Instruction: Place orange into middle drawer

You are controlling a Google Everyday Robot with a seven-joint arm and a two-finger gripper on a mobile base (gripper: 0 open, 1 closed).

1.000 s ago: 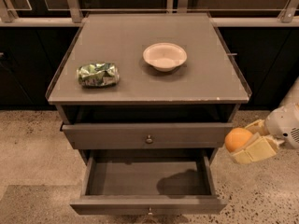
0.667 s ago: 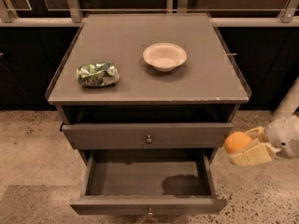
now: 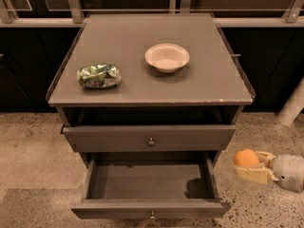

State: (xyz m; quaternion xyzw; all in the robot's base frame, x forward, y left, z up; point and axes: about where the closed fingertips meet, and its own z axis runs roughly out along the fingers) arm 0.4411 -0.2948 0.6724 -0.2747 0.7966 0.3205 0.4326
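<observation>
the gripper (image 3: 247,166) hangs low to the right of the cabinet (image 3: 142,87), jaws clamped on the orange (image 3: 246,157), which sits just outside the open middle drawer (image 3: 142,182), seemingly held ready to cross its right wall.

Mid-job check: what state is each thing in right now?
orange: held in the claw, outside the drawers
claw: shut on the orange, right of the open drawer
middle drawer: pulled open, empty
upper drawer: about shut
bowl: upright, empty
can: lying crumpled
</observation>
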